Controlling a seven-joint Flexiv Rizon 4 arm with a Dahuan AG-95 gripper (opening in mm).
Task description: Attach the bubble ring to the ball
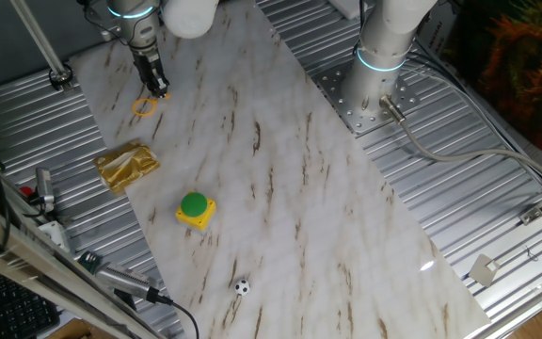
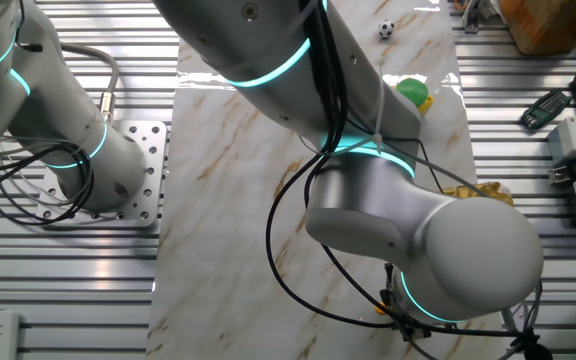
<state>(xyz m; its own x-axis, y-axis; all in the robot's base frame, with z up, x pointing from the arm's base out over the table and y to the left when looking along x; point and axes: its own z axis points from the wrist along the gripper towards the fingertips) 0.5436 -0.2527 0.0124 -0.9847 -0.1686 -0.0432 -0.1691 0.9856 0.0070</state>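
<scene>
The bubble ring [image 1: 145,106] is a small yellow-orange loop lying on the marble board at the far left, its short handle pointing toward my gripper. My gripper [image 1: 161,91] points down with its tips at the handle. The fingers are close together and look shut on the handle. The ball [image 1: 242,287] is tiny, white with black patches, and sits near the front edge of the board, far from the gripper. In the other fixed view the ball [image 2: 386,29] is at the top; my arm hides the gripper, and only an orange speck [image 2: 381,308] of the ring shows.
A yellow box with a green round button [image 1: 195,208] stands between ring and ball. A crumpled gold wrapper [image 1: 127,166] lies at the board's left edge. A second arm's base [image 1: 382,58] stands at the right. Tools and cables [image 1: 111,278] lie at the lower left.
</scene>
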